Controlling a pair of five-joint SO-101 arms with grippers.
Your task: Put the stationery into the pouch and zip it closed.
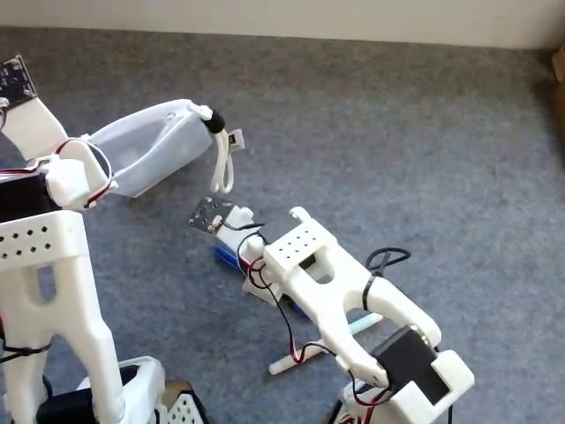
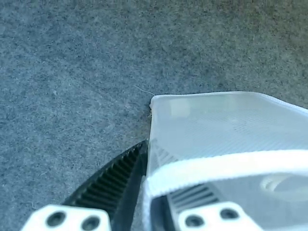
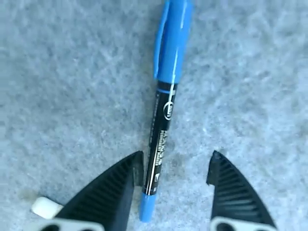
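A blue-capped, black-barrelled pen (image 3: 163, 120) lies on carpet (image 1: 424, 132) at frame centre, between the right gripper's (image 3: 175, 166) wide fingers. Upper left, the left gripper (image 2: 156, 168) clamps a translucent white pouch (image 1: 154, 150)

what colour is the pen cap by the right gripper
Blue; the pen cap shows best in the right wrist view.

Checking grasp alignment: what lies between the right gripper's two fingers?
The blue marker, on grey carpet, inside the open right gripper, in the right wrist view.
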